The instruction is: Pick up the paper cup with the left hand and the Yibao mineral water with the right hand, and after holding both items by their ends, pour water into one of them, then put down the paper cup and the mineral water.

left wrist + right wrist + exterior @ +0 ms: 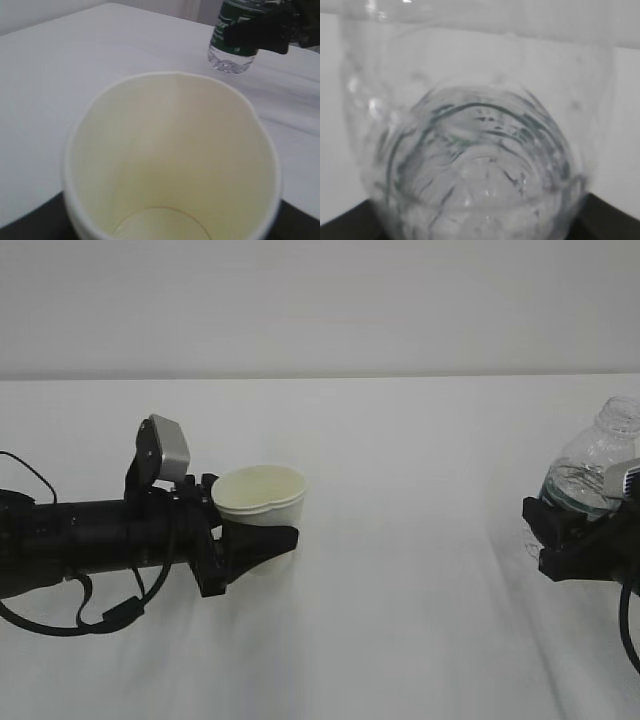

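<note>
The white paper cup (262,498) stands upright between the fingers of my left gripper (270,527), which is shut on its lower part. In the left wrist view I look down into the cup (170,150) and its pale yellowish inside; black finger parts show at the bottom corners. My right gripper (548,532) is shut on the Yibao mineral water (592,468), a clear bottle with a dark green label and an open neck, leaning slightly. The bottle (231,35) also shows far off in the left wrist view. The right wrist view is filled by the bottle (480,150).
A white table (400,620) spreads under both arms, with a wide gap between cup and bottle. Its far edge (320,377) meets a plain grey wall. Cables (70,625) loop below the left arm.
</note>
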{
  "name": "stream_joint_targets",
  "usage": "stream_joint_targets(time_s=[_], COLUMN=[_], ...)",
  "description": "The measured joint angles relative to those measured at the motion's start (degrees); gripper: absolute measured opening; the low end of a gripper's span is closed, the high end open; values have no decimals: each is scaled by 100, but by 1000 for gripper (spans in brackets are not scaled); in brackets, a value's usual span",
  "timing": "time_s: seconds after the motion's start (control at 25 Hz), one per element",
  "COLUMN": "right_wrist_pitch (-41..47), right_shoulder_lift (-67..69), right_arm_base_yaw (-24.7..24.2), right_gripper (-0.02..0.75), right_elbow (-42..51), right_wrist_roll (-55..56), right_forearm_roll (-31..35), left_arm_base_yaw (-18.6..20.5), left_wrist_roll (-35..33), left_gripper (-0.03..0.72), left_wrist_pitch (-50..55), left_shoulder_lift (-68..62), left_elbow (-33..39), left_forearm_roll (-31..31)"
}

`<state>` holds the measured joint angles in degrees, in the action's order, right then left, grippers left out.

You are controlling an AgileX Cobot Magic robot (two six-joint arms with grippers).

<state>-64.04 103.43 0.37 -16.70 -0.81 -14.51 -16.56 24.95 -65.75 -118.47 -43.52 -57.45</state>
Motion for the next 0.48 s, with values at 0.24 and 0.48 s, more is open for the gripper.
stream_joint_targets(time_s=[0.24,0.48], right_wrist_pitch=[0,211], right_shoulder_lift=[-10,-400], right_arm_base_yaw=[0,0], right_gripper=[463,463], right_elbow=[0,14], right_wrist_roll=[0,0], right_forearm_roll=[-85,-267], left_arm_base_yaw=[-348,-384], left_wrist_roll=[0,0], left_gripper=[466,463], left_wrist_pitch=[0,0], left_shoulder_lift=[0,0], left_elbow=[0,-13], left_forearm_roll=[0,0])
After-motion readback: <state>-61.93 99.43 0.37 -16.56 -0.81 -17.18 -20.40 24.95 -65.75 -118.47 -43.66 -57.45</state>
